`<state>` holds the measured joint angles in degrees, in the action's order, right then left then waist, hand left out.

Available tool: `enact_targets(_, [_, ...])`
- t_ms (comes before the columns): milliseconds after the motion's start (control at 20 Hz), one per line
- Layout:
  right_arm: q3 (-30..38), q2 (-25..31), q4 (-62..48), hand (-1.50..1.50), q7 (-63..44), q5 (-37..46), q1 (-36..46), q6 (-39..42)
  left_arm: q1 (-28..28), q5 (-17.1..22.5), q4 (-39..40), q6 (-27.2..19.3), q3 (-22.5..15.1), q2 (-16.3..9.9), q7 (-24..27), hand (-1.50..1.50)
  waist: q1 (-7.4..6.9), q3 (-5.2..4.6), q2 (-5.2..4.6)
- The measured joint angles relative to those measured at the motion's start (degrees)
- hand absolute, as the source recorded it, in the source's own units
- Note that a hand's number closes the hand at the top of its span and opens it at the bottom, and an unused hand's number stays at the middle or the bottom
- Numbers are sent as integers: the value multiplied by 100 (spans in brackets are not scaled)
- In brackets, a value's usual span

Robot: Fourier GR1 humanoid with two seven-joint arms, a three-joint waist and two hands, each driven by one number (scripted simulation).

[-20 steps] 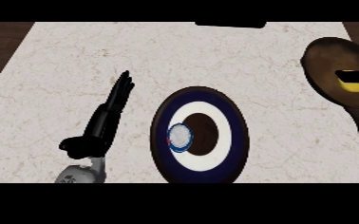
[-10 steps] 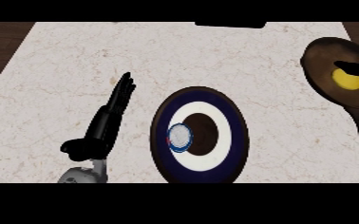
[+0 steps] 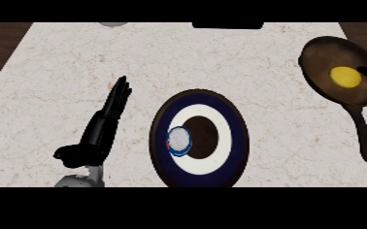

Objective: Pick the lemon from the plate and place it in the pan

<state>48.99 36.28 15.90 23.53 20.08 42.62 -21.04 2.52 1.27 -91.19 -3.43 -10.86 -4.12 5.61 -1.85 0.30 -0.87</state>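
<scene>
The left hand (image 3: 100,126) lies open and empty on the bench (image 3: 215,63) beside the plate (image 3: 233,150), while the lemon (image 3: 345,76) sits in the pan (image 3: 323,58).

Counter (image 3: 215,63): pale marbled top. On it: plate (image 3: 161,150), navy rim, white ring, dark centre, near the lower middle; brown pan (image 3: 323,77) at right edge, handle running toward the viewer.

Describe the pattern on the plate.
Concentric rings on the plate: dark navy rim, white band, dark brown centre; head view.
</scene>
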Motion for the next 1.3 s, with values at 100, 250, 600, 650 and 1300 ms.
enact_targets(100, [117, 15, -10, -150, 224, -223, -167, 490, -116, -15, -22, -13, -5, 4, 47, 0, 45, -8, 25])
enact_targets(250, [125, 48, 27, -150, 529, -422, -442, 1127, -181, -8, -90, -28, 26, 9, 4, 0, 94, -15, 49])
enact_targets(600, [-155, -139, 356, -150, 1044, -760, -1040, 1804, -230, 23, -138, 47, 119, 13, -73, 0, 149, -25, 76])
enact_targets(650, [-229, -209, 530, -150, 1014, -810, -1144, 1840, -233, 5, -81, 51, 152, 10, -12, 0, 166, -27, 83])
enact_targets(1300, [-1098, -887, 2576, -150, 381, -1423, -2507, 1801, -43, -55, 64, 176, 353, 105, -54, 0, 200, -32, 94])
